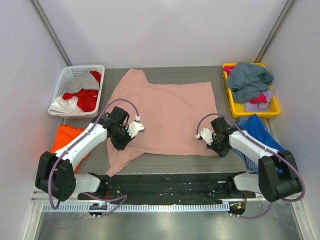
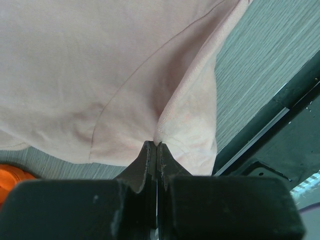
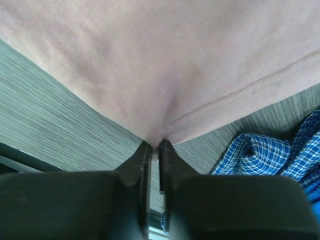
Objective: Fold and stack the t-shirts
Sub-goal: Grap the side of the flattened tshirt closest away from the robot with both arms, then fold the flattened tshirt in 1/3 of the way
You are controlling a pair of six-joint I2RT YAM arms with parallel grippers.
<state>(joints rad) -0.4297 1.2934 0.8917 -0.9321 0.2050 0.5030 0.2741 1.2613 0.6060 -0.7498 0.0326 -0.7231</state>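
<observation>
A large dusty-pink t-shirt (image 1: 167, 112) lies spread on the grey table. My left gripper (image 1: 121, 145) is shut on its near-left part by the sleeve; the left wrist view shows the pink fabric (image 2: 110, 75) pinched and pulled into a ridge at my left gripper (image 2: 156, 146). My right gripper (image 1: 216, 150) is shut on the shirt's near-right corner; the right wrist view shows the hemmed edge (image 3: 200, 75) clamped at my right gripper (image 3: 155, 144). A bright orange t-shirt (image 1: 66, 137) lies at the left under my left arm.
A white basket (image 1: 65, 80) at back left holds red and white shirts. A yellow bin (image 1: 272, 107) at back right holds grey-teal, pink and lilac clothes. A blue checked garment (image 1: 260, 132) lies by my right arm, also in the right wrist view (image 3: 260, 152). A black rail (image 1: 165, 182) runs along the near edge.
</observation>
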